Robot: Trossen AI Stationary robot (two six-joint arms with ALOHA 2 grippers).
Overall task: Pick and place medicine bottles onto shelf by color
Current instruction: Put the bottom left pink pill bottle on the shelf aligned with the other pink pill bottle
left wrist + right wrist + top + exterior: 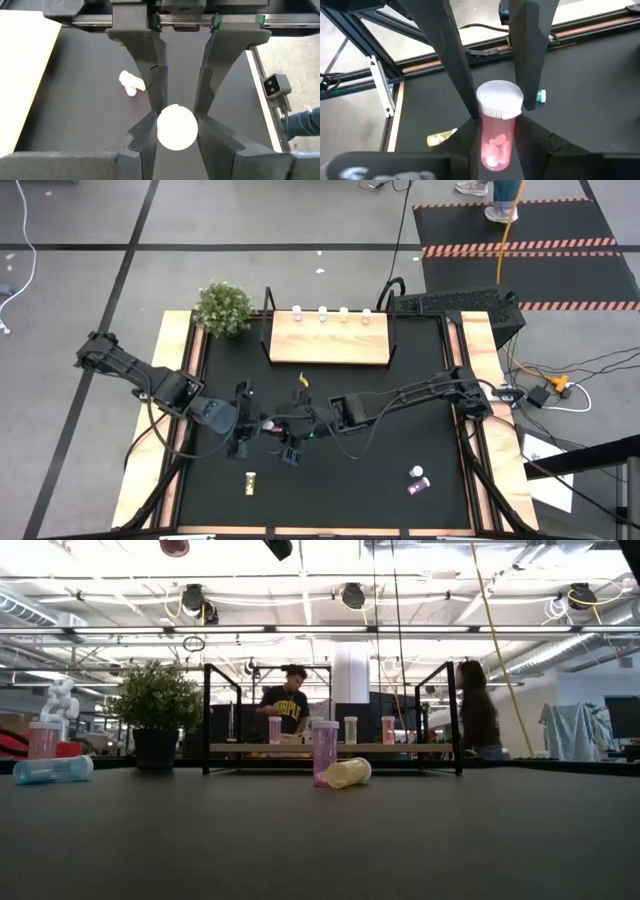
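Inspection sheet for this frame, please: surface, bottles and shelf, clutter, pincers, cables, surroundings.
Surface: black table, bottles in the middle.
Job's things: shelf with a row of four bottles at its back edge; yellow bottle and purple bottle lying loose.
Clutter: potted plant.
Pincers: left pincer shut on a white-capped bottle; right pincer shut on a pink bottle.
Cables: floor cables.
Surroundings: people behind the table.
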